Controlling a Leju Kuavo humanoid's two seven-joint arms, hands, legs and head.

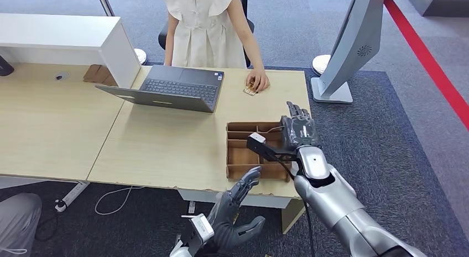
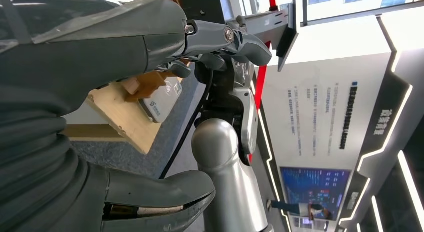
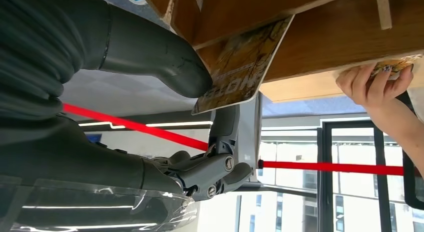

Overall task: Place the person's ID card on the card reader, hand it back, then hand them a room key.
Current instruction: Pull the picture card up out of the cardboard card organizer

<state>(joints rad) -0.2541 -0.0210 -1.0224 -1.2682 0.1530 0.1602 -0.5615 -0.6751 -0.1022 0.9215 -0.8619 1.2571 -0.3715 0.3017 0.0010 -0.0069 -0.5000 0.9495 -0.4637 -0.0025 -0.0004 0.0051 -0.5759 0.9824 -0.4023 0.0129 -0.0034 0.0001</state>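
My right hand (image 1: 299, 129) hangs over the far right end of the brown divided tray (image 1: 238, 157) on the worktop (image 1: 166, 141), because the room keys are kept there. In the right wrist view my thumb presses a patterned key card (image 3: 242, 62) that stands up out of a tray slot, and my fingers (image 3: 207, 173) have closed on its other face. So I judge the card gripped. My left hand (image 1: 235, 215) waits raised just in front of the worktop's near edge, fingers spread and holding nothing, kept clear of the work. The person (image 1: 207, 30) sits across the worktop beside the open laptop (image 1: 171, 90), one hand (image 1: 258, 80) resting on a small card (image 1: 250, 92), probably the ID card, already on their side. The grey card reader (image 2: 161, 101) sits by the tray at the near edge.
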